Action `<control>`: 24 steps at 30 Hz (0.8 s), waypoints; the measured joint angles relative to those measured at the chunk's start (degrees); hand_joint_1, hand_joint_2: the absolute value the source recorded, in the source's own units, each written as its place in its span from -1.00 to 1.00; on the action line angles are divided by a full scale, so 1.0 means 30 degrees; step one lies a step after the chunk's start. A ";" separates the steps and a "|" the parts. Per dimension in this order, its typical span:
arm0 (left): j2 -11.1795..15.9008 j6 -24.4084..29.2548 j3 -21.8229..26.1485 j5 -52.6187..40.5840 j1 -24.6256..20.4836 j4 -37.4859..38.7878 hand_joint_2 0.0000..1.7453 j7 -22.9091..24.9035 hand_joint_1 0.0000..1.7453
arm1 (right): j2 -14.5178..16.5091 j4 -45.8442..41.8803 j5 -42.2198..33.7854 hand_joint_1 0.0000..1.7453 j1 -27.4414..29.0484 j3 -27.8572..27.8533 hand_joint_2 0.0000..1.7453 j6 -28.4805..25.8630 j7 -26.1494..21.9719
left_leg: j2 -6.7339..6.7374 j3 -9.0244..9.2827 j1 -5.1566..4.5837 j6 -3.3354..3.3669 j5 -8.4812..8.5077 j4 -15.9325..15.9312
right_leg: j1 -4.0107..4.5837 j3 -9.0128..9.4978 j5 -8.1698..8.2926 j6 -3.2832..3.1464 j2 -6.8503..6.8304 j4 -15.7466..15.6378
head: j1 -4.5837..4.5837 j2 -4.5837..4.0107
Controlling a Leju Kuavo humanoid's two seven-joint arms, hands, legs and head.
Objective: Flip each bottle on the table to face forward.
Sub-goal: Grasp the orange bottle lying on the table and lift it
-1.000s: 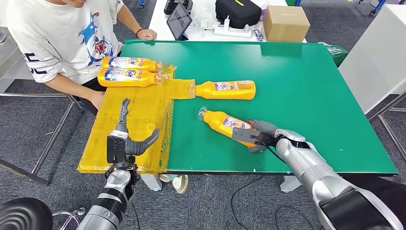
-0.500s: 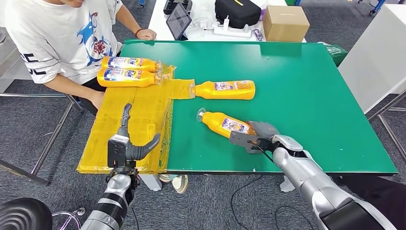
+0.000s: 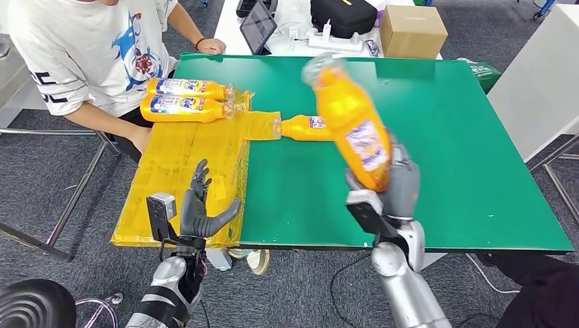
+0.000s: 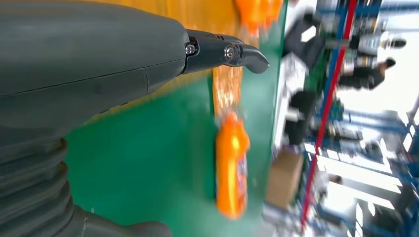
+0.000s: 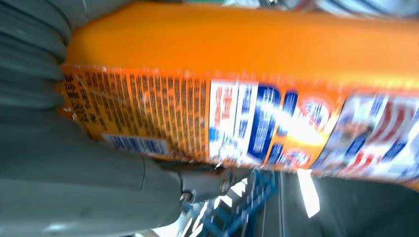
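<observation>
My right hand (image 3: pixel 386 189) grips an orange bottle (image 3: pixel 349 121) by its base and holds it up off the green table (image 3: pixel 464 143), clear cap pointing up and away. Up close, the held bottle (image 5: pixel 247 74) shows its printed label. A second orange bottle (image 3: pixel 305 128) lies on its side mid-table, partly hidden behind the held one; the same lying bottle (image 4: pixel 231 165) appears in the left wrist view. Two more bottles (image 3: pixel 186 88) (image 3: pixel 183 109) lie side by side on the yellow mat (image 3: pixel 171 178). My left hand (image 3: pixel 202 210) hovers open over the mat's near edge, holding nothing.
A person in a white T-shirt (image 3: pixel 75 55) sits at the far left corner, one hand on the table edge. Behind the table stand a cardboard box (image 3: pixel 412 31), a black bag (image 3: pixel 343 14) and a tablet (image 3: pixel 258 26). A white counter (image 3: pixel 539 75) is at the right.
My right hand has lifted the near bottle off the table and swung it from lying flat to nearly upright. My left hand has turned.
</observation>
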 joint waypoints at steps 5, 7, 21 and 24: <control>-0.0018 -0.1939 -0.0867 0.1361 0.0040 -0.0672 1.00 0.0525 -1.00 | 0.1237 -0.1113 -0.1132 1.00 0.1257 -0.1981 1.00 0.0113 -0.1768 | 0.0008 -0.0002 -0.0015 0.0001 -0.0002 0.0001 | -0.0014 -0.0003 0.0007 0.0004 0.0004 -0.0007 | -0.0004 0.0000; -0.0007 -0.2760 -0.1179 0.2008 0.0140 -0.1022 1.00 0.0690 -1.00 | 0.1414 -0.1133 -0.1605 1.00 0.1533 -0.2179 1.00 0.0466 -0.1877 | 0.0008 -0.0001 -0.0013 0.0000 -0.0001 0.0000 | -0.0012 -0.0002 0.0008 0.0004 0.0004 -0.0007 | -0.0002 0.0000; 0.0386 -0.7386 -0.2753 0.4852 0.0503 -0.1960 1.00 0.1094 -1.00 | 0.2025 0.1344 -0.0240 1.00 0.2070 -0.1187 1.00 0.3092 -0.2541 | 0.0012 -0.0005 -0.0005 -0.0002 -0.0002 -0.0004 | -0.0003 -0.0002 0.0006 0.0005 0.0005 -0.0005 | -0.0002 0.0000; 0.0417 -0.7713 -0.3155 0.4891 0.0504 -0.1958 1.00 0.1103 -1.00 | 0.2382 0.2964 0.0585 1.00 0.2062 0.0094 1.00 0.2780 -0.2760 | 0.0012 -0.0004 -0.0002 -0.0002 -0.0001 -0.0005 | -0.0001 -0.0008 0.0005 0.0004 0.0003 -0.0005 | -0.0005 0.0000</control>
